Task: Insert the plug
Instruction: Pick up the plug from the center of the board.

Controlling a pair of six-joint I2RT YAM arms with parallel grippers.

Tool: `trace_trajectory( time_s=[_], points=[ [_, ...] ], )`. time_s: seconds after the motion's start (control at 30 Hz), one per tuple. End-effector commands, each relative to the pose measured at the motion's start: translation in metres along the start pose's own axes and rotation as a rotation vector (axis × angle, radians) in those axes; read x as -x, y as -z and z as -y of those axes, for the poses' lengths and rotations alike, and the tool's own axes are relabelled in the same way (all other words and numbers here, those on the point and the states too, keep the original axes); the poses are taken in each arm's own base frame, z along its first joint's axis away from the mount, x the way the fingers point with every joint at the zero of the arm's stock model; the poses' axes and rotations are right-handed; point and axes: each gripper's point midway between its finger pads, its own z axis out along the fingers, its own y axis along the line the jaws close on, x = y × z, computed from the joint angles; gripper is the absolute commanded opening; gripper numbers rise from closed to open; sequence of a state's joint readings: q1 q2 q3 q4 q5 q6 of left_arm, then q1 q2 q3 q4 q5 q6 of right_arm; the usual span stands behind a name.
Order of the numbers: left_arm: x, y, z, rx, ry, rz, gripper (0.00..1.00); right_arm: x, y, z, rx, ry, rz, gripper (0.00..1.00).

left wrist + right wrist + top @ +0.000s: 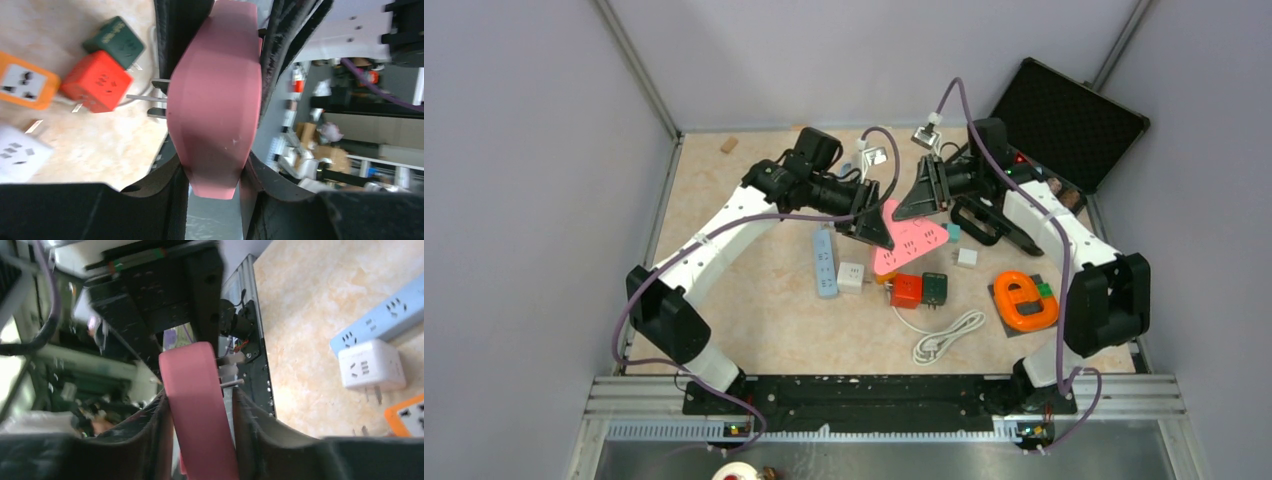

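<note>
A pink socket block with metal prongs sticking out of one face is held off the table between both arms. My left gripper is shut on its left end; in the left wrist view the block fills the gap between the black fingers. My right gripper is closed on its upper end; in the right wrist view the block stands tilted between the fingers, with a thin gap near the right tip. A white cable with a plug lies coiled on the table.
Below the block lie a blue power strip, a white adapter, an orange adapter, a red cube adapter and a green one. An orange object sits right. An open black case lies back right.
</note>
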State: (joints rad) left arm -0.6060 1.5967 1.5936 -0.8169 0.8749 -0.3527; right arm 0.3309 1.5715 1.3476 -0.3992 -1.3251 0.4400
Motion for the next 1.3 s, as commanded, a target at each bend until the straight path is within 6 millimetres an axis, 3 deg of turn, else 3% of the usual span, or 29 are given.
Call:
trace_trajectory(
  time_s=[0.0,0.03,0.1,0.13,0.23,0.27,0.3,0.5,0.67,0.93,1.1,1.27],
  points=[
    [0.016,0.004,0.007,0.021,-0.064,0.057,0.00,-0.003,0.000,-0.021,0.093,0.069,-0.029,0.11],
    [0.018,0.004,0.005,0.034,-0.062,0.060,0.00,-0.003,0.000,-0.021,0.090,0.069,-0.027,0.00],
    [0.022,0.005,-0.001,0.078,-0.065,0.080,0.13,-0.004,0.000,-0.020,0.087,0.063,-0.025,0.00],
    [0.025,0.007,-0.006,0.113,-0.065,0.098,0.27,-0.003,0.000,-0.019,0.082,0.064,-0.022,0.00],
    [0.043,0.022,-0.023,0.276,-0.067,0.192,0.84,0.009,0.001,-0.016,0.022,0.061,0.020,0.00],
    [0.050,0.030,-0.027,0.329,-0.067,0.232,0.96,0.016,0.001,-0.016,-0.003,0.063,0.040,0.00],
    [0.057,0.038,-0.031,0.379,-0.063,0.276,0.98,0.024,0.003,-0.015,-0.037,0.059,0.069,0.00],
    [0.098,0.079,-0.025,0.462,-0.026,0.566,0.99,0.079,0.028,-0.020,-0.164,0.001,0.343,0.00],
    [0.127,0.098,-0.001,0.263,0.064,0.809,0.99,0.114,0.081,-0.026,-0.192,-0.086,0.641,0.00],
    [0.154,0.070,0.024,-0.152,0.259,0.863,0.99,0.136,0.140,-0.025,-0.197,-0.283,1.045,0.00],
    [0.170,0.052,0.045,-0.411,0.296,0.848,0.99,0.140,0.156,-0.034,-0.137,-0.372,1.170,0.00],
    [0.186,0.026,0.064,-0.456,0.287,0.815,0.99,0.143,0.165,-0.033,-0.106,-0.429,1.239,0.00]
  ],
)
